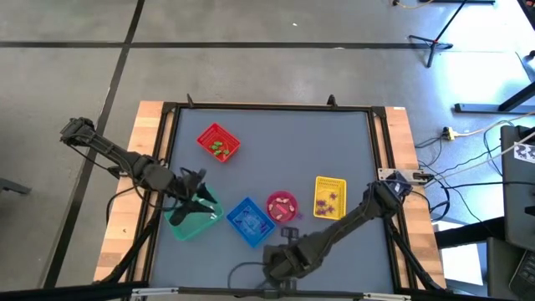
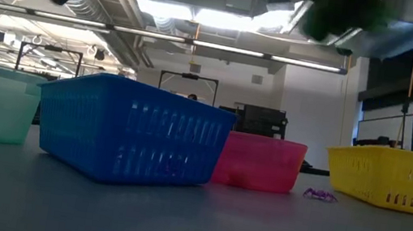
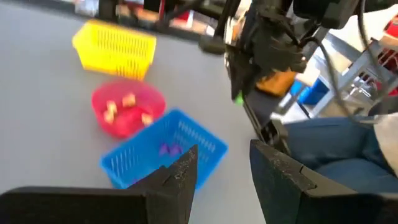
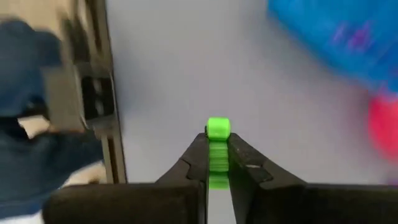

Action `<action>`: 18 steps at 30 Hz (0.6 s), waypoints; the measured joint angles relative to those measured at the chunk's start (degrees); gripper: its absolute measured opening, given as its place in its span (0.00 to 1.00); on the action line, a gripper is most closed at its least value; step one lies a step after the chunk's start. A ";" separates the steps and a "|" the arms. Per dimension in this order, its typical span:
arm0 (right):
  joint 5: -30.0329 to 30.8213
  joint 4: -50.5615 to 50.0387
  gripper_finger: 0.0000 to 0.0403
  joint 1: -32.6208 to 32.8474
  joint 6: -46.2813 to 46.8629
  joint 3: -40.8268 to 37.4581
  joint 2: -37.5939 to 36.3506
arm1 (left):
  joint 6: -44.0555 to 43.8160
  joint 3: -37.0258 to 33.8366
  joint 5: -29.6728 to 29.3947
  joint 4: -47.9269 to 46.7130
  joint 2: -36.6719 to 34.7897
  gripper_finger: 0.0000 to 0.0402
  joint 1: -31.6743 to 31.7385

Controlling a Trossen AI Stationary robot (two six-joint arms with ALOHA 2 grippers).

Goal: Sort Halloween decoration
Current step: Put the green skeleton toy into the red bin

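One green trinket sits pinched between the tips of the right gripper, whose jaws are closed on it so that only its bright end pokes out past them; a grip this far forward looks meant to let the piece drop cleanly once the jaws part. In the high view that gripper hangs near the table's front edge, just in front of the blue basket, with bare grey table around it. The red basket already holds green pieces, so it is probably the destination, and the way there runs across open surface behind the blue basket. The pink bowl carries cream pieces and the yellow basket purple ones; a stray purple trinket lies on the table between those two. The left gripper waits with jaws apart over the teal basket, beside the table's left border.
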 joint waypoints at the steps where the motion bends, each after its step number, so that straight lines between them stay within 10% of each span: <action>1: 0.67 0.30 0.07 -0.72 -1.59 1.33 -0.01 | 1.30 0.02 -0.36 1.09 0.00 0.32 0.00; 18: 7.54 14.41 0.10 -15.76 -17.67 11.43 -0.12 | 7.74 0.02 -5.30 6.67 0.00 0.32 0.00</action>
